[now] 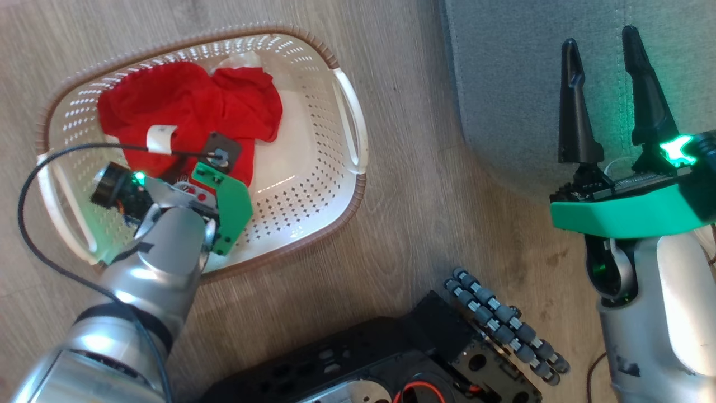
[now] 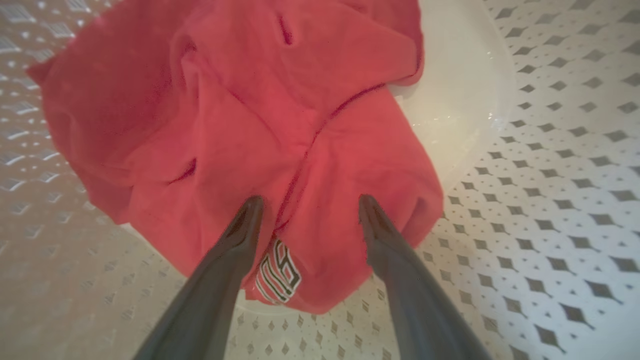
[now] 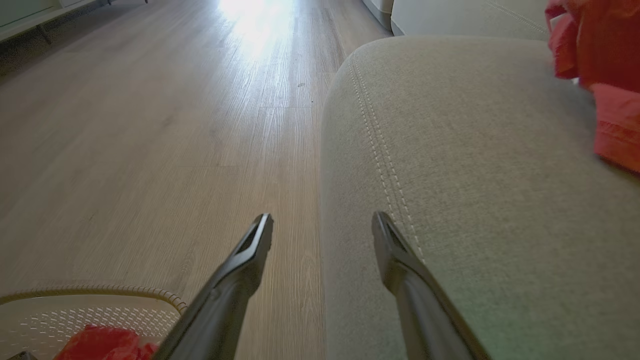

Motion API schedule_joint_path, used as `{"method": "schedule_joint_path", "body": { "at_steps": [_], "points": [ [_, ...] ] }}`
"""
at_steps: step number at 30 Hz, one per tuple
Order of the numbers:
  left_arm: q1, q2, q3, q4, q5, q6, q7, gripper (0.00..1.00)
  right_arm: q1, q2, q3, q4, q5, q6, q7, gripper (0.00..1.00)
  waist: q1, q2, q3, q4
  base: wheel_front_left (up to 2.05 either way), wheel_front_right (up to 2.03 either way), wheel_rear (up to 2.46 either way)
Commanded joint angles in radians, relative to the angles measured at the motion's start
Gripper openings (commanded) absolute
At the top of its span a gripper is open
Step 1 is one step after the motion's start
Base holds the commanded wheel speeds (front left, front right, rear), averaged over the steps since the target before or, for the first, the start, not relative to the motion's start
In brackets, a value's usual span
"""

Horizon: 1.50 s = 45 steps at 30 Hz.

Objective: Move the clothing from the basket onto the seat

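L fingers (image 2: pixel 235 245) apart, tips at red clothing (image 2: pixel 300 100) in basket (image 2: pixel 550 175); R fingers (image 3: pixel 400 260) apart at seat (image 3: pixel 475 175) edge.

The cream perforated plastic laundry basket (image 1: pixel 313 184) stands on the pale wood-plank floor (image 1: pixel 403 224), left of the grey fabric-upholstered seat (image 1: pixel 503 84) and apart from it. One red fabric garment (image 1: pixel 190 106) lies in the basket, toward its far left; the left pincer (image 2: pixel 307 202) hangs over the garment's near edge. A second red fabric garment (image 3: pixel 610 75) lies on the seat, ahead and right of the right pincer (image 1: pixel 600 39), which is over the seat's left edge.
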Motion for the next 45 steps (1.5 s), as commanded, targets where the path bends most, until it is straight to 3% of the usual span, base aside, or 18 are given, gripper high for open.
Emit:
{"method": "schedule_joint_path", "body": {
  "at_steps": [1,7,12,25,26,27,28,29,45],
  "points": [
    [0.011,0.019,0.008,0.000,0.004,0.015,0.017,1.00,0.040,0.000,0.007,-0.028,0.008,0.000,-0.006,1.00,-0.0001,0.0001,0.010,-0.006,0.00,0.00,0.00],
    [-0.019,0.038,-0.002,0.002,0.010,0.063,0.071,1.00,0.052,0.011,0.002,-0.035,0.008,0.000,-0.006,1.00,-0.0001,0.0001,0.035,-0.014,0.00,0.00,0.00],
    [-0.041,0.049,-0.011,0.002,0.011,0.073,0.086,1.00,0.059,0.017,0.003,-0.044,0.008,0.000,-0.006,1.00,-0.0001,0.0001,0.055,-0.016,0.00,0.00,0.00],
    [-0.082,0.055,-0.037,0.002,-0.002,0.033,0.110,1.00,0.074,0.021,0.000,-0.067,-0.009,0.000,-0.006,1.00,-0.0001,0.0001,0.077,-0.013,0.00,0.00,0.00],
    [-0.083,0.054,-0.033,0.002,-0.010,0.028,0.118,0.91,0.075,0.021,-0.003,-0.069,-0.010,0.000,-0.006,1.00,-0.0001,0.0001,0.077,-0.012,0.00,0.00,0.00],
    [-0.083,0.052,-0.023,0.002,-0.023,0.025,0.124,0.38,0.074,0.021,-0.005,-0.071,-0.014,0.000,-0.006,1.00,-0.0001,0.0001,0.078,-0.011,0.00,0.00,0.00],
    [-0.083,0.050,-0.014,0.002,-0.036,0.021,0.126,0.11,0.073,0.021,-0.003,-0.072,-0.018,0.000,-0.006,1.00,-0.0001,0.0001,0.077,-0.010,0.00,0.00,0.00],
    [-0.083,0.049,-0.012,0.002,-0.041,0.017,0.126,0.00,0.071,0.021,0.001,-0.076,-0.024,0.000,-0.006,1.00,-0.0001,0.0001,0.077,-0.010,0.00,0.00,0.00],
    [-0.057,0.054,-0.004,0.002,-0.087,0.016,0.085,0.00,0.023,0.022,0.013,-0.065,-0.025,0.000,-0.006,1.00,-0.0001,0.0001,0.034,-0.018,0.00,0.00,0.00]
  ]
}}
